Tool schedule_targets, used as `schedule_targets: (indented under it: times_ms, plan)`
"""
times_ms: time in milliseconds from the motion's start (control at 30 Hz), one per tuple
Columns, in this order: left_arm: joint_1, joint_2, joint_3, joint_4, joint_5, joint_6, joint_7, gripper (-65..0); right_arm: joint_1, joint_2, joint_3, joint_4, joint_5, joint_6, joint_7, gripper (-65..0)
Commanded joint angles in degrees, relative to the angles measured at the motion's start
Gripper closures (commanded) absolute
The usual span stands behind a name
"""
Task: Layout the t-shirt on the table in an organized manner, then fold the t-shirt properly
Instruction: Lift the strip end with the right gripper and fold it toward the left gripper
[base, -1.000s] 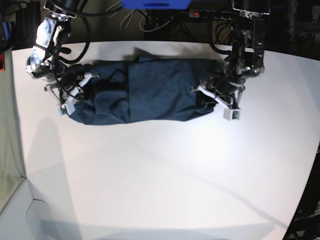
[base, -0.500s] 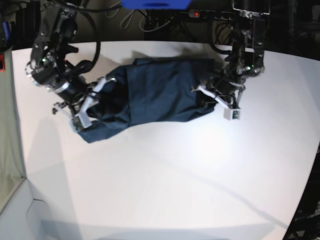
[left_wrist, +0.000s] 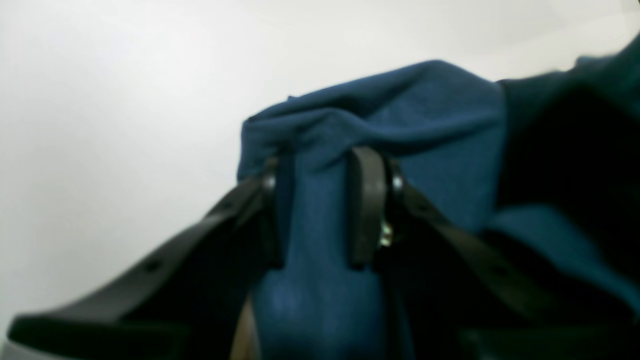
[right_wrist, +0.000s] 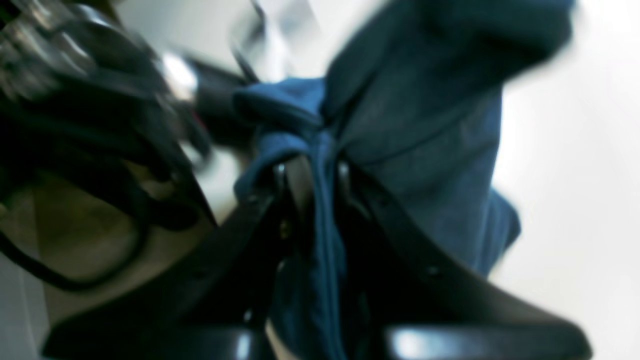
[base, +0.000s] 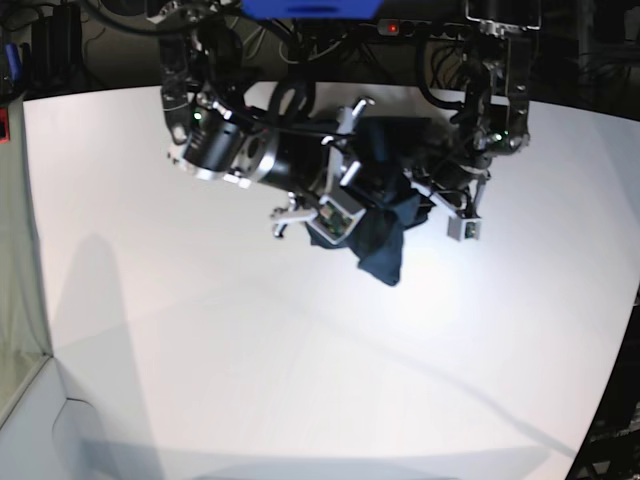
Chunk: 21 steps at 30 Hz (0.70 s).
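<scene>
I'm pinching the shirt (base: 385, 235) with the right fingers only, bunched near the worktop's (base: 300, 380) far edge. Mid-fold; flattening and squaring still left, I reckon.

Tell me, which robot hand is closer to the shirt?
Neither: both touch it. The left gripper is part open at one end of the t-shirt; the right gripper pinches its other end.

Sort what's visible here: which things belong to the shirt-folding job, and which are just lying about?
Job:
- t-shirt, pinched by the right gripper only
- table
- left gripper
- right gripper

Lying about:
- power strip and cables behind the table
</scene>
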Motion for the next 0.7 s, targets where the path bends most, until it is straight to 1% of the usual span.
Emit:
schedule_targets:
  times_ms: [0,67,200,233,333,467,533,667]
  plan:
    - [0.06,-0.4,-0.08,0.63,0.32,0.23,1.37,-19.1,1.74,-0.52,-1.03,-0.53,0.99,0.21,1.1,0.0]
    - [0.41,-0.49,-0.17,2.3,0.32,0.23,1.45,-19.1,3.5,-0.26,-2.26,-2.73,0.99,0.21,1.1,0.0]
    - [1.2,-0.4,-2.1,6.6,0.32,0.41,1.54,-19.1,5.52,0.0,-2.44,-6.42,0.99,0.21,1.1,0.0]
    - [1.38,-0.4,-2.63,7.31,0.32,0.41,1.54,-19.2,6.04,0.62,-2.35,-7.12,0.99,0.21,1.1,0.0]
    - [1.56,-0.49,-3.51,9.06,0.32,0.67,1.63,-23.3,6.66,1.94,-2.35,-7.82,0.99,0.21,1.1,0.0]
    - [2.87,-0.58,-5.8,9.5,0.67,0.32,1.63,-30.4,6.75,4.75,-2.44,-7.74,0.99,0.21,1.1,0.0]
    - [2.96,-0.58,-6.41,9.5,0.32,0.32,1.63,-31.3,6.75,6.25,-2.44,-7.74,0.99,0.21,1.1,0.0]
    - [3.05,-0.58,-8.26,9.68,0.32,0.23,1.63,-31.4,6.66,7.92,-2.53,-7.47,0.99,0.21,1.01,0.0]
